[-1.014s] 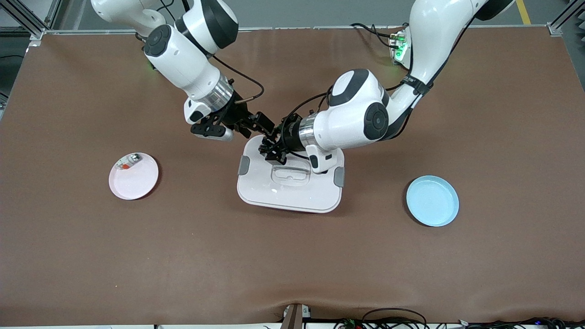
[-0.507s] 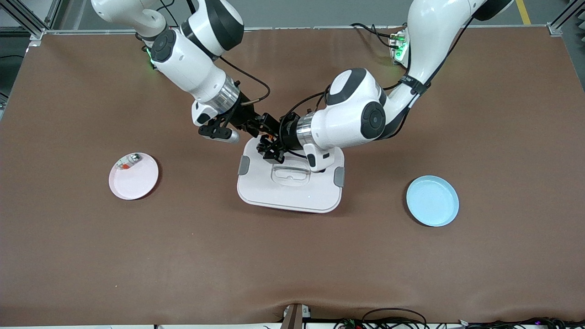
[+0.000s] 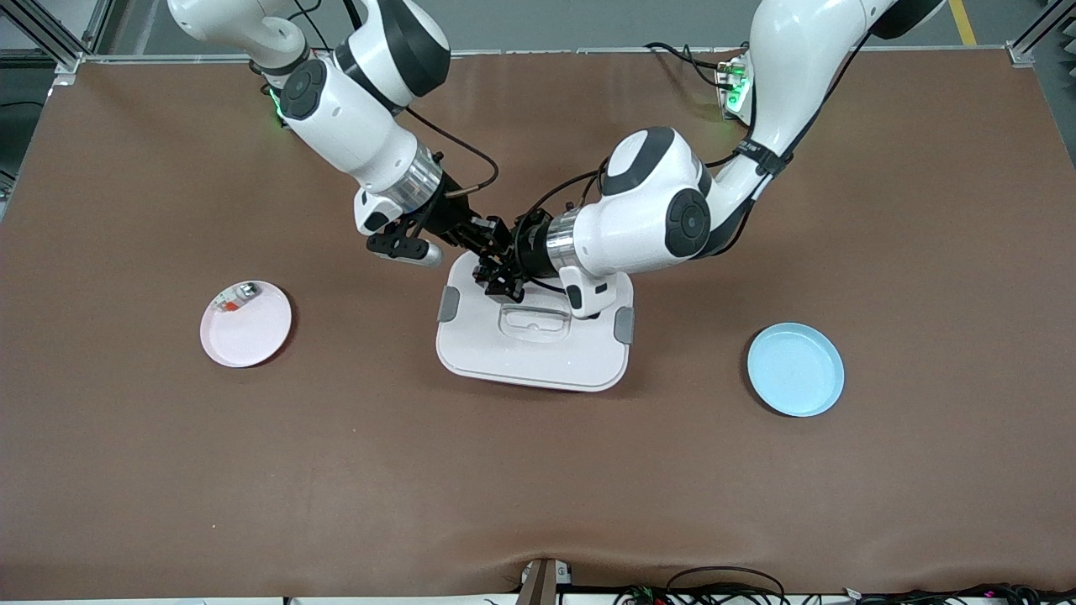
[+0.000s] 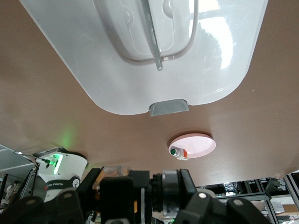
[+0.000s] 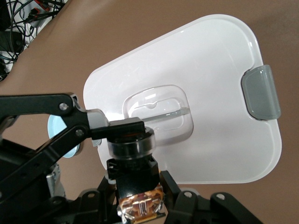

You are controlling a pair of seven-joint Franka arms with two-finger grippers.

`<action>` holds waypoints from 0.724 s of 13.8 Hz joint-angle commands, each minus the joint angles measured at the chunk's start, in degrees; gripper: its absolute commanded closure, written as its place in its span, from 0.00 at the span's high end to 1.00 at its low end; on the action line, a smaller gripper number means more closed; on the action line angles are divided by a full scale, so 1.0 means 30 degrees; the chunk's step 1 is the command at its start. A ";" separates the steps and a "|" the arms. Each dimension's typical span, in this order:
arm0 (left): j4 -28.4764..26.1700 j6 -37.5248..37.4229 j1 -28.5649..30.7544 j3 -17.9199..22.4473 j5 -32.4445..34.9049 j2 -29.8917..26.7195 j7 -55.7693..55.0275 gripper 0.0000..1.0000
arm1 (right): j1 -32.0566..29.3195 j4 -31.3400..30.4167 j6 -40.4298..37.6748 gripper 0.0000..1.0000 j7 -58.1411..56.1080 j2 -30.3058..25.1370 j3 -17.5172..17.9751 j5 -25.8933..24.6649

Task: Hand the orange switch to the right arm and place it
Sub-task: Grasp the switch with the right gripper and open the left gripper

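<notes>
— Plates first: where do they lie, reading the table as a clock with twelve at the robots' bases?

— Blue plate (image 3: 795,370) sits nearest the front camera, at four o'clock from the box (image 3: 538,357), toward the left arm's end. The box is mid-table with its lid on. The pink plate (image 3: 252,332) is at nine o'clock from it, toward the right arm's end, and a small silver part (image 3: 238,296) lies at its twelve o'clock rim.

— And the switch?

— Switch (image 5: 132,147) is up in the air, over the box's eleven o'clock corner, between both grippers.

— Both gripping?

— Not yet. The left gripper (image 3: 498,273) is clenched on it, reaching in from three o'clock. The right gripper (image 3: 487,244) comes from ten o'clock and is still closing on it.
</notes>
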 commanded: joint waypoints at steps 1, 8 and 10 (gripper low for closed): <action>0.0414 0.0176 -0.0236 -0.0046 -0.0304 0.0181 -0.0353 0.00 | 0.0196 0.0450 -0.0092 0.00 -0.0257 0.0205 -0.0055 0.0497; 0.0414 0.0176 -0.0148 -0.0017 -0.0304 0.0064 -0.0091 0.69 | 0.0138 0.1034 -0.1142 0.00 -0.0141 0.0176 -0.0085 0.0468; 0.0763 0.0176 -0.0207 0.0012 -0.0304 0.0034 -0.0117 1.00 | -0.0096 0.1415 -0.2400 0.00 -0.0170 0.0089 -0.0201 0.0468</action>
